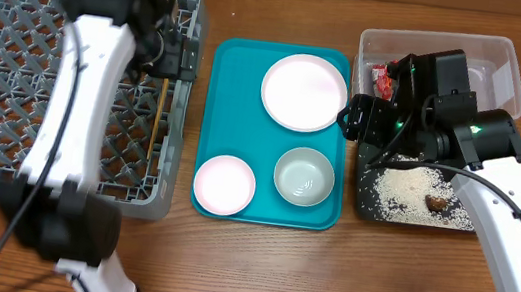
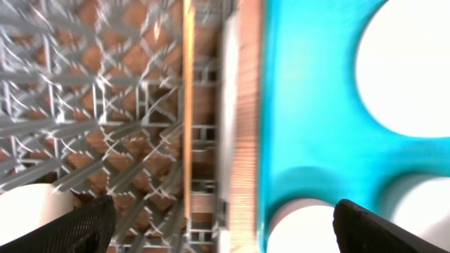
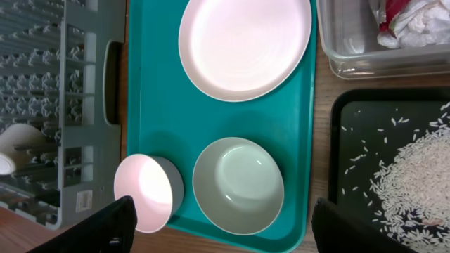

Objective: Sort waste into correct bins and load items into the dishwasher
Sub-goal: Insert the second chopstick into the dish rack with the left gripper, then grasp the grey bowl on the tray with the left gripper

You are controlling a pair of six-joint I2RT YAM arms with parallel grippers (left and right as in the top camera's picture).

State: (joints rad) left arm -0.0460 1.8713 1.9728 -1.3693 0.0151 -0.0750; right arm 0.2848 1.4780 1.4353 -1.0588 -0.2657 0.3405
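The grey dish rack [image 1: 7, 82] stands at the left. A wooden chopstick [image 1: 163, 105] lies along its right side and shows in the left wrist view [image 2: 188, 105]. My left gripper [image 1: 174, 52] hangs open and empty above it [image 2: 225, 226]. The teal tray [image 1: 235, 112] holds the large pink plate [image 1: 304, 92], the small pink dish [image 1: 224, 184] and the grey-green bowl [image 1: 304, 177]. My right gripper [image 1: 353, 116] is open and empty, tilted toward the bowl [image 3: 239, 184], as the right wrist view [image 3: 232, 232] shows. A white cup [image 3: 13, 144] sits in the rack.
The clear tub [image 1: 504, 57] at the back right holds a red wrapper [image 1: 383, 79] and white paper [image 3: 422, 21]. The black tray [image 1: 365, 195] in front of it holds loose rice [image 1: 401, 190] and a brown lump [image 1: 438, 202]. Bare wooden table lies along the front.
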